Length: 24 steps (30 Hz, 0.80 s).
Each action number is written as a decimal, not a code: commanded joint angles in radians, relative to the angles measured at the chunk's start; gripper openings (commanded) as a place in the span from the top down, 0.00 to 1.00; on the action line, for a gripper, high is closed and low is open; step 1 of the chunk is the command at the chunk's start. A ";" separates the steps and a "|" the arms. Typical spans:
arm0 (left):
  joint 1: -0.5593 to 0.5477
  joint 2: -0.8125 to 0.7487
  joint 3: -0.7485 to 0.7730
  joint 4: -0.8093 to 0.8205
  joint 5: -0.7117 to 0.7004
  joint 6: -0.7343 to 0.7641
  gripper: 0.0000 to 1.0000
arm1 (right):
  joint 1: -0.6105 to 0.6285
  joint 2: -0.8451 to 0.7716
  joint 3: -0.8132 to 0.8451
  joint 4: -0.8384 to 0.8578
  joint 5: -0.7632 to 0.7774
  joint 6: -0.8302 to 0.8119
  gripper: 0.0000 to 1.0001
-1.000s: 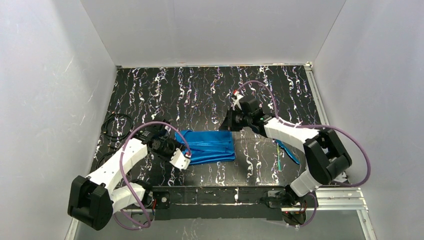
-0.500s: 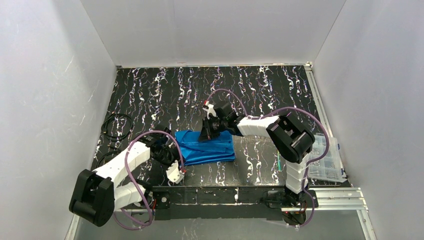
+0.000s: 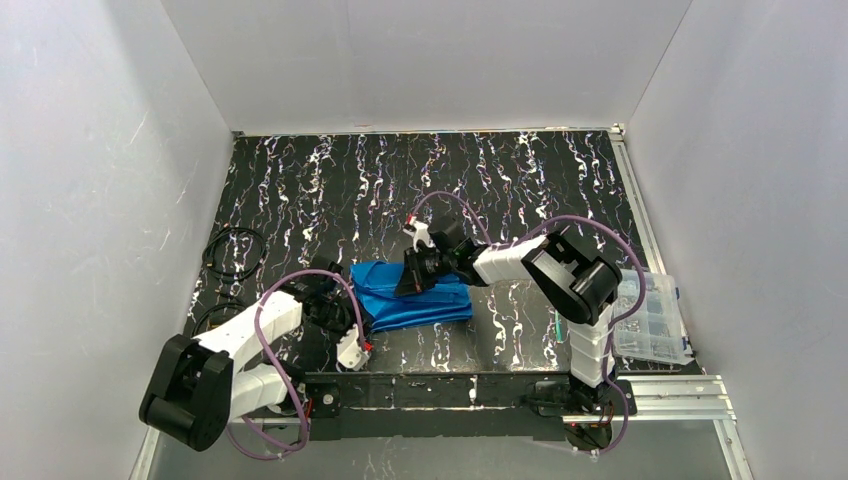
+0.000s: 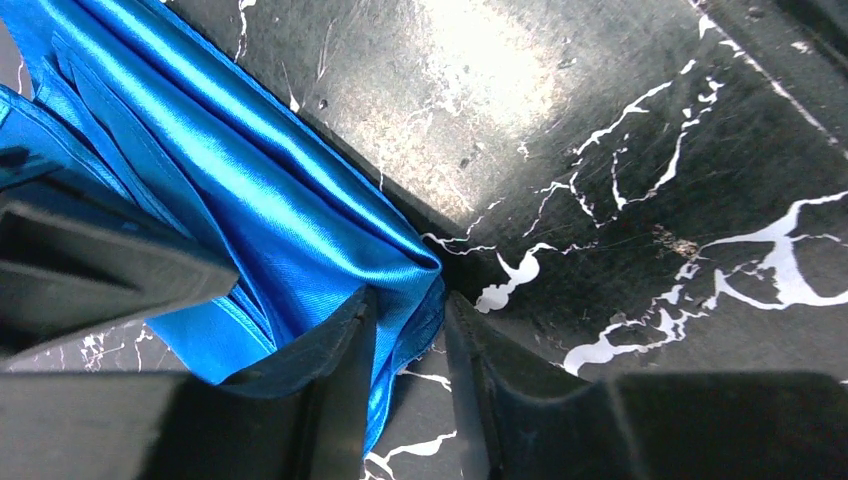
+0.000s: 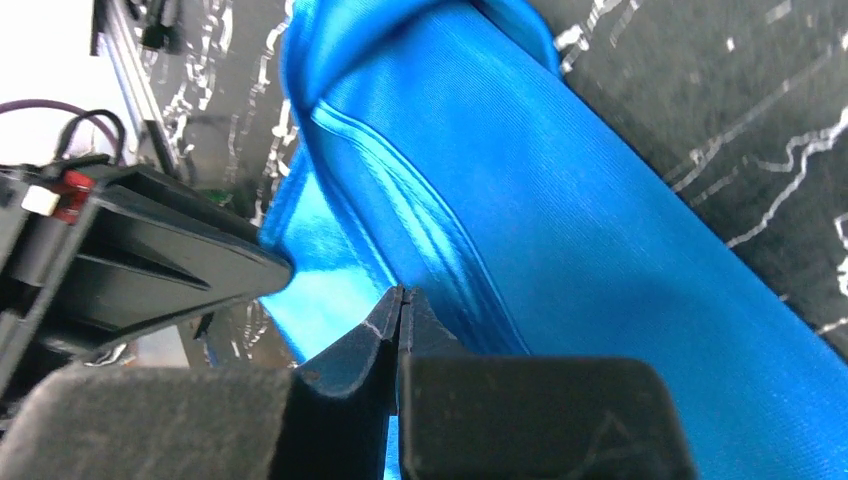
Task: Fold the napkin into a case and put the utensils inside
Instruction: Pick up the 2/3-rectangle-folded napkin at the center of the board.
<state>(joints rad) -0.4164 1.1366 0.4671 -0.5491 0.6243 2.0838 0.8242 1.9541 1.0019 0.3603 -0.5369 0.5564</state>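
Black table (image 3: 300,190) holds the folded blue napkin (image 3: 440,305) near the arms. Your left gripper (image 4: 410,310) sits a little open around its corner; your right gripper (image 5: 402,292) is squeezed shut on top. You're mid-fold, so next pull one layer over gently.

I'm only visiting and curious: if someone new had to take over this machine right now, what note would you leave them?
The left gripper is open, with a finger on either side of a corner of the napkin.
The right gripper is shut, tip on the napkin near its middle; I cannot tell whether it pinches a layer.
The napkin lies mid-table as a flat layered strip.
One utensil shows on the table by the right arm, outside the napkin.
Done: the first folds. Left: finish the case and put the utensils inside.
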 commanded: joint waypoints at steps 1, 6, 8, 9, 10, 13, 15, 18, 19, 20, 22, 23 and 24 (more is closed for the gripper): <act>-0.005 0.030 -0.036 0.010 0.031 0.265 0.73 | 0.000 0.025 -0.047 0.075 0.025 -0.004 0.93; -0.004 0.026 -0.036 0.030 0.052 0.210 0.92 | 0.000 0.024 -0.087 0.097 0.059 -0.003 0.94; -0.005 0.018 -0.029 0.030 0.054 0.161 0.97 | 0.000 0.020 -0.104 0.117 0.062 -0.001 0.94; -0.004 0.015 -0.026 0.027 0.052 0.135 0.99 | 0.000 0.017 -0.109 0.124 0.063 -0.005 0.93; -0.004 0.012 -0.023 0.026 0.053 0.108 1.00 | 0.000 0.010 -0.114 0.132 0.066 -0.012 0.91; -0.004 0.013 -0.005 0.021 0.060 0.007 1.00 | 0.000 -0.032 -0.123 0.147 0.093 -0.057 0.75; -0.004 0.020 0.016 0.003 0.069 -0.055 1.00 | 0.002 -0.080 -0.149 0.190 0.119 -0.124 0.66; -0.004 0.033 0.058 -0.039 0.093 -0.155 1.00 | 0.017 -0.190 -0.251 0.343 0.139 -0.302 0.55; -0.004 0.039 0.072 -0.046 0.100 -0.197 1.00 | 0.023 -0.225 -0.280 0.372 0.151 -0.365 0.50; -0.004 0.046 0.087 -0.055 0.108 -0.231 1.00 | 0.025 -0.257 -0.297 0.379 0.157 -0.416 0.47; -0.002 0.065 0.121 -0.078 0.122 -0.301 1.00 | 0.025 -0.286 -0.310 0.358 0.154 -0.500 0.45; -0.002 0.077 0.142 -0.100 0.129 -0.322 1.00 | 0.029 -0.304 -0.320 0.348 0.164 -0.536 0.45; -0.002 0.092 0.162 -0.119 0.136 -0.361 1.00 | 0.041 -0.331 -0.333 0.347 0.187 -0.579 0.44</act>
<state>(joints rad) -0.4164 1.1931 0.5522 -0.5648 0.6827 1.8858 0.8417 1.7115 0.6945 0.6277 -0.4114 0.2214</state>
